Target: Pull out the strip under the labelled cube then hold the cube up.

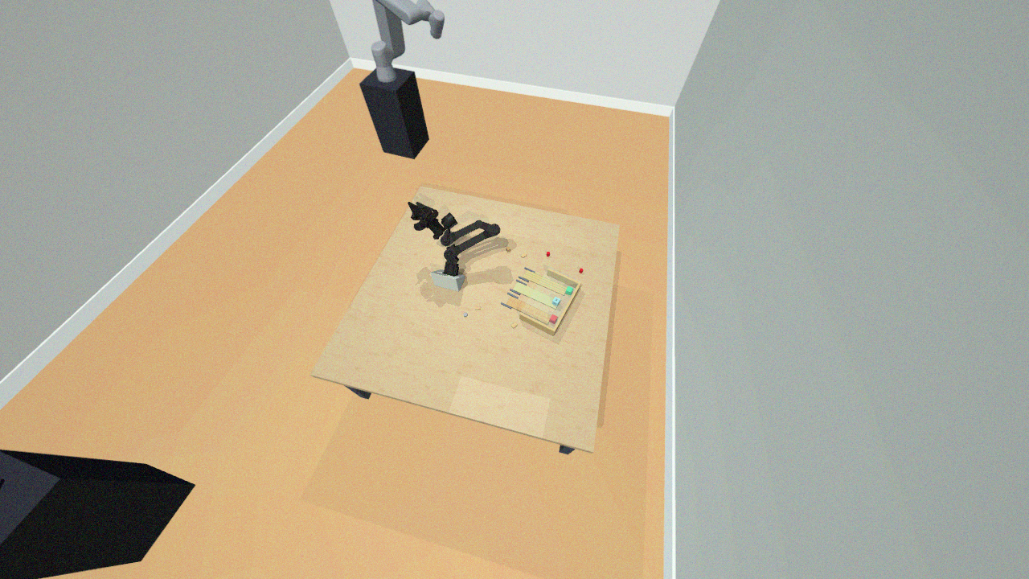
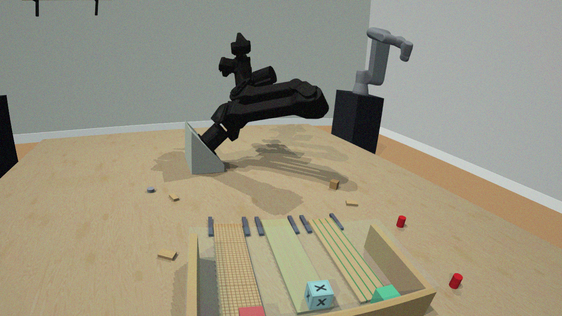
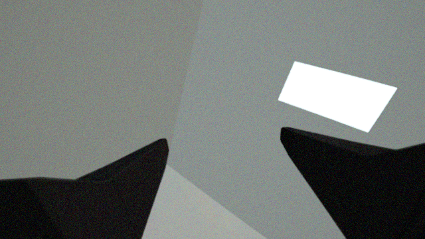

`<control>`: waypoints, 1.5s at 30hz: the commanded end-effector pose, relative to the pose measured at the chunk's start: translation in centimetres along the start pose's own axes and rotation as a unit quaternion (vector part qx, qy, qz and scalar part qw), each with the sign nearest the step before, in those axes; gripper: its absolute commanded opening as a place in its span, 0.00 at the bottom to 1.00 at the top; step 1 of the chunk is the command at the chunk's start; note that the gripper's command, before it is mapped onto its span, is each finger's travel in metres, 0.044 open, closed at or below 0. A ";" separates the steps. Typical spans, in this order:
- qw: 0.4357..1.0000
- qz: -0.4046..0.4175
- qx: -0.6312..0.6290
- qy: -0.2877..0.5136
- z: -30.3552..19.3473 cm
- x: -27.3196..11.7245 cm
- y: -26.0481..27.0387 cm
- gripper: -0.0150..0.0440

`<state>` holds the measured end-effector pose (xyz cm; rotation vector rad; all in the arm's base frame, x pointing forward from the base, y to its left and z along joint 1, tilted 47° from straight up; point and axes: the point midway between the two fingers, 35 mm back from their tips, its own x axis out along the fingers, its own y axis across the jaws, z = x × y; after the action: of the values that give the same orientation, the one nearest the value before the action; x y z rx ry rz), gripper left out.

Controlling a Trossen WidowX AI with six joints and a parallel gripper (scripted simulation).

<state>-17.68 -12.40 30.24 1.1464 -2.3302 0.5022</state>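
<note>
With its fingers wide apart on nothing, the gripper [image 1: 412, 210] [image 2: 240, 36] [image 3: 224, 139] should line up squarely with the plain green strip [image 1: 534, 293] [image 2: 288, 255], pinch its near-arm end and draw it straight, slowly, from under the X-marked pale-blue cube [image 1: 555, 301] [image 2: 319, 294] in the middle lane.

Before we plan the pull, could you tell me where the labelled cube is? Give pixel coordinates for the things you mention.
The labelled cube [image 1: 555, 301] [image 2: 318, 294] sits on the plain green middle strip [image 1: 534, 293] [image 2: 290, 263], between the red and green cubes.

distant high top view looking down, nearer exterior facing arm, both sharing table, wrist view past gripper [image 1: 412, 210] [image 2: 239, 36] [image 3: 224, 139]
</note>
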 end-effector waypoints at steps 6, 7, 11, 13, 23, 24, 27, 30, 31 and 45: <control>0.967 -0.074 0.224 -0.096 3.7 1.9 -4.0 0.93; 0.951 -0.088 0.270 -0.120 4.5 2.2 -5.1 0.93; 0.859 -0.130 0.439 -0.230 7.4 2.4 -10.0 0.93; 0.798 -0.141 0.509 -0.290 8.7 2.1 -12.7 0.93; 0.440 -0.107 0.685 -0.571 11.6 -4.0 -25.5 0.93; 0.405 -0.097 0.688 -0.595 11.6 -4.9 -26.5 0.93; 0.299 -0.060 0.684 -0.662 11.4 -7.7 -29.4 0.93; 0.197 -0.012 0.662 -0.723 10.7 -10.9 -32.0 0.93; 0.164 0.006 0.650 -0.742 10.5 -12.1 -32.8 0.93; -0.157 0.345 0.315 -0.870 3.7 -29.5 -37.3 0.93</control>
<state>23.00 -22.41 15.28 -0.0923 0.2970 -0.1362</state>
